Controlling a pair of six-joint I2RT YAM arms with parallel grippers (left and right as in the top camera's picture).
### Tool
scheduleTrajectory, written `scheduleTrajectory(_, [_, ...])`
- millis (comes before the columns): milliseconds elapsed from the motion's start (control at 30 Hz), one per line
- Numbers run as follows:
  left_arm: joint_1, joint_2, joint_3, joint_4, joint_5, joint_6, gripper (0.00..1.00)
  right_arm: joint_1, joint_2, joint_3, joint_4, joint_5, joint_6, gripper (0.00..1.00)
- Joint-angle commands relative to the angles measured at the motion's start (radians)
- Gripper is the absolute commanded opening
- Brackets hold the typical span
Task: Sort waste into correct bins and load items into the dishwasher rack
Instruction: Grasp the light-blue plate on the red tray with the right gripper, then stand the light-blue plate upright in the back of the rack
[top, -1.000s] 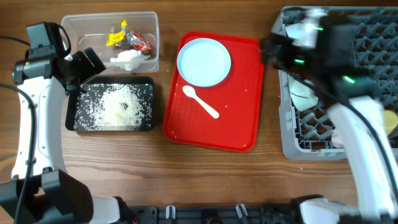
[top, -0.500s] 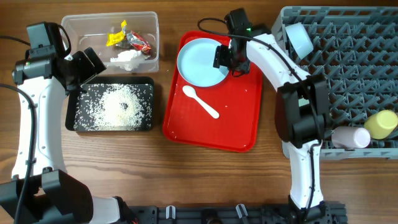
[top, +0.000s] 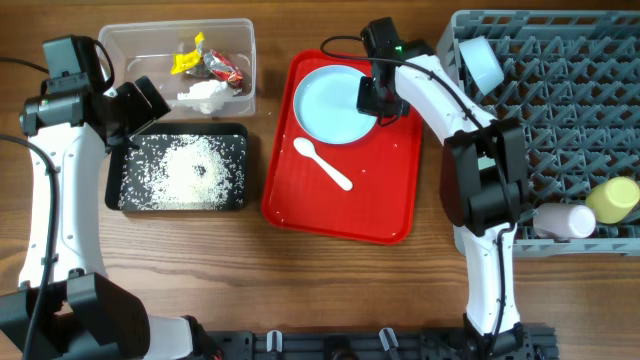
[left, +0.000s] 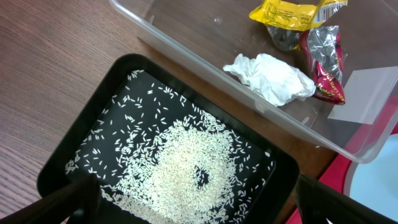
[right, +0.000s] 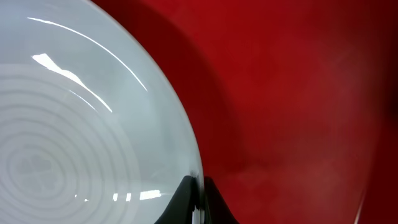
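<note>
Red tray (top: 350, 215): right pincer (right: 196, 200) pinches plate (top: 330, 105); spoon (top: 325, 167) near.

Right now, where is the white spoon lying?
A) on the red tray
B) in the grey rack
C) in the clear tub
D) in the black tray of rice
A: the overhead view shows the white spoon on the red tray, just below the pale blue plate.
</note>
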Motion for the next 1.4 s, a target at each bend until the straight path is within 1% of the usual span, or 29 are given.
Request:
scheduleTrajectory(0, [0.004, 0.000, 0.006, 0.002, -0.006, -0.009, 1.00, -0.038, -0.060, 0.006, -0.026, 0.069, -0.090, 0.04])
scheduleTrajectory(167, [0.005, 0.000, 0.006, 0.003, -0.006, -0.009, 1.00, -0.057, -0.292, 0.006, -0.016, 0.074, -0.263, 0.04])
scheduleTrajectory(267, [0.004, 0.000, 0.006, 0.002, -0.006, -0.009, 1.00, -0.057, -0.393, 0.006, -0.014, 0.103, -0.345, 0.04])
scheduleTrajectory(300, [0.004, 0.000, 0.006, 0.003, -0.006, -0.009, 1.00, -0.057, -0.407, 0.006, -0.015, 0.134, -0.349, 0.04])
scheduleTrajectory(467, [0.004, 0.000, 0.006, 0.002, -0.006, -0.009, 1.00, -0.092, -0.520, 0.006, -0.021, 0.516, -0.344, 0.04])
scheduleTrajectory(500, [0.004, 0.000, 0.006, 0.003, -0.006, -0.009, 1.00, -0.128, -0.545, 0.006, -0.019, 0.558, -0.343, 0.04])
scheduleTrajectory(567, [0.005, 0.000, 0.006, 0.002, -0.006, -0.009, 1.00, -0.186, -0.567, 0.006, 0.006, 0.580, -0.337, 0.04])
scheduleTrajectory(733, [0.005, 0.000, 0.006, 0.002, -0.006, -0.009, 1.00, -0.363, -0.568, 0.006, 0.107, 0.649, -0.364, 0.04])
scheduleTrajectory(800, [0.004, 0.000, 0.006, 0.002, -0.006, -0.009, 1.00, -0.404, -0.568, 0.006, 0.146, 0.689, -0.422, 0.04])
scheduleTrajectory(867, [0.004, 0.000, 0.006, 0.002, -0.006, -0.009, 1.00, -0.435, -0.568, 0.006, 0.193, 0.749, -0.528, 0.04])
scheduleTrajectory(967, [0.004, 0.000, 0.006, 0.003, -0.006, -0.009, 1.00, -0.460, -0.565, 0.006, 0.238, 0.758, -0.611, 0.04])
scheduleTrajectory(1067, [0.004, 0.000, 0.006, 0.003, -0.006, -0.009, 1.00, -0.474, -0.540, 0.005, 0.244, 0.759, -0.641, 0.04])
scheduleTrajectory(1100, [0.004, 0.000, 0.006, 0.002, -0.006, -0.009, 1.00, -0.476, -0.521, 0.006, 0.245, 0.766, -0.673, 0.04])
scheduleTrajectory(1367, [0.004, 0.000, 0.006, 0.002, -0.006, -0.009, 1.00, -0.461, -0.364, 0.005, 0.252, 0.784, -0.713, 0.04])
